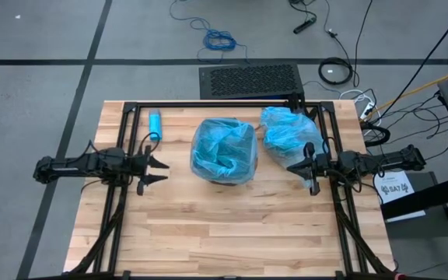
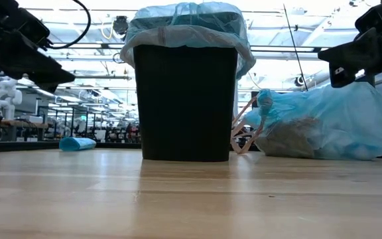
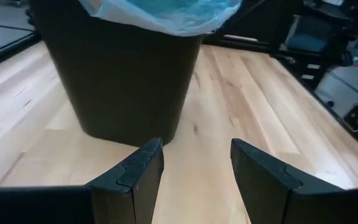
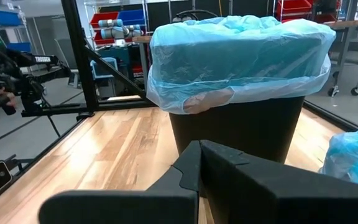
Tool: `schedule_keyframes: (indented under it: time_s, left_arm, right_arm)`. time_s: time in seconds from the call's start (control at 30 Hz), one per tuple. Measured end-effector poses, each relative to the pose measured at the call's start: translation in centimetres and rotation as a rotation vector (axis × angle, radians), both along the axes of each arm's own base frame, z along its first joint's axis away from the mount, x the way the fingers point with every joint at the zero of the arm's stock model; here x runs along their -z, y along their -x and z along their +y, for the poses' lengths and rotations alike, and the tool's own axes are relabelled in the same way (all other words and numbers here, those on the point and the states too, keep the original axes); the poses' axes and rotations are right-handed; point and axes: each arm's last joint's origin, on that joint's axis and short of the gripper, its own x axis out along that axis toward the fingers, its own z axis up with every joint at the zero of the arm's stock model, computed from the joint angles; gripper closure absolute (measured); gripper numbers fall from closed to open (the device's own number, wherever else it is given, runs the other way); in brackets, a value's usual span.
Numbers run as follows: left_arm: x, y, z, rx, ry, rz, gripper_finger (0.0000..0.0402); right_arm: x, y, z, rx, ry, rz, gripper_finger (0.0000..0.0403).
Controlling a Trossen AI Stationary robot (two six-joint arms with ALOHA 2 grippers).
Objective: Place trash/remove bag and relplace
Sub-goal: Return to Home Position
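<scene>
A black bin (image 2: 186, 99) stands mid-counter (image 1: 208, 233), a fresh blue liner (image 1: 222, 149) folded over its rim, apparently so the bag holds open for new waste. Just beside it lies the full blue bag (image 1: 290, 131), its neck knotted to keep in the trash (image 2: 296, 141), a brownish mass seen through the plastic. The left arm (image 1: 92, 165) hangs off the bin's left with jaws open and empty; the right arm (image 1: 372, 162) hovers near the full bag, jaws closed on nothing. Both seem parked clear of the work. A small blue oblong object (image 1: 155, 124) lies apart. No brand shows on bin or bags; a white tag (image 1: 395, 187) beside the right arm carries print too small to read.
</scene>
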Motion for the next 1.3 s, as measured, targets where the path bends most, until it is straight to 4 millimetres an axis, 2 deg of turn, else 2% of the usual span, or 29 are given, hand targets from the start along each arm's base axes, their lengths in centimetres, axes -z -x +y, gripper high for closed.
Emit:
schedule_keyframes:
  time_s: [0.53,0.73,0.97,1.3]
  left_arm:
    - [-0.3,-0.9,0.1,-0.019,-0.085,-0.223,0.0210]
    - [-0.1,-1.1,0.1,-0.010,-0.082,-0.204,0.0210]
    - [0.1,-1.3,0.0,0.008,-0.077,-0.258,0.0210]
    - [1.1,-2.0,0.0,0.007,-0.048,-0.138,0.0210]
  right_arm:
    - [0.0,0.0,0.0,0.000,-0.026,0.000,0.0403]
    - [0.0,0.0,0.0,0.003,-0.026,0.000,0.0403]
    - [0.0,0.0,0.0,0.004,-0.037,0.000,0.0403]
    - [0.0,0.0,0.0,0.001,-0.048,0.001,0.0403]
